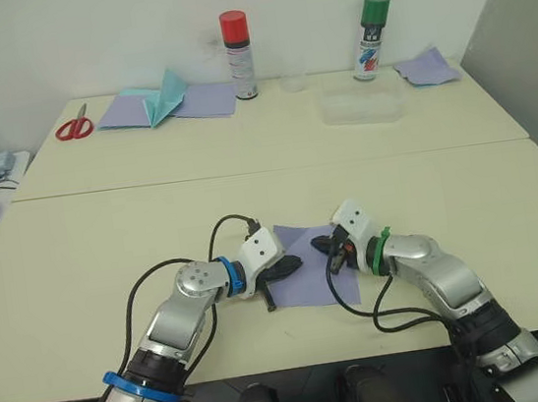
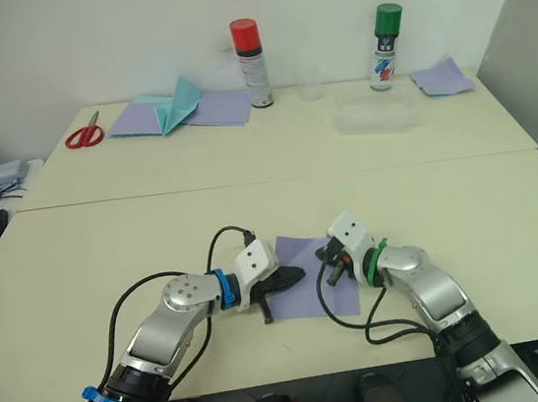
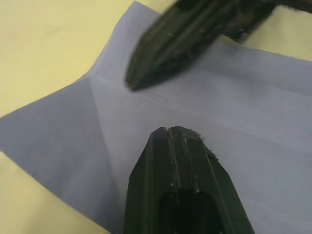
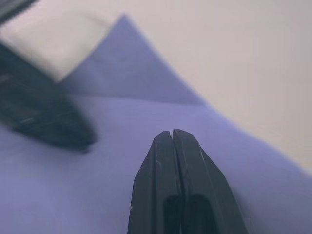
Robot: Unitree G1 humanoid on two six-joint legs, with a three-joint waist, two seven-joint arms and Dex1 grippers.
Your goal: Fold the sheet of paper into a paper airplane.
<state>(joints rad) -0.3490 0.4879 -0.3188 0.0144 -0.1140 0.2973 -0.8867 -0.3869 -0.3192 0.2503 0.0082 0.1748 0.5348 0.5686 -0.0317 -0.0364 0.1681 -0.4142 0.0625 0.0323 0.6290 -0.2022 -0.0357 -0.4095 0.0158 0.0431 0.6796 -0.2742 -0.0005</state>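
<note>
The sheet of paper (image 1: pixel 314 276) is lavender and lies flat on the near table, between my two grippers. Crease lines cross the sheet of paper (image 3: pixel 97 126) in the left wrist view. My left gripper (image 1: pixel 294 262) is shut, its tips resting over the sheet's left part. My right gripper (image 1: pixel 319 245) is shut too, with its tips over the sheet's far part, a short gap from the left one. Neither holds anything. Each wrist view shows its own shut fingertips (image 3: pixel 176 132) (image 4: pixel 171 134) above the paper, with the other gripper close by. The paper airplane is on the far table.
On the far table stand a red-capped spray can (image 1: pixel 239 54), a green-capped can (image 1: pixel 371 37) and a clear plastic container (image 1: pixel 364 107). Red scissors (image 1: pixel 73 128), flat lavender sheets with the teal paper airplane and a rumpled lavender scrap (image 1: pixel 427 66) lie there too.
</note>
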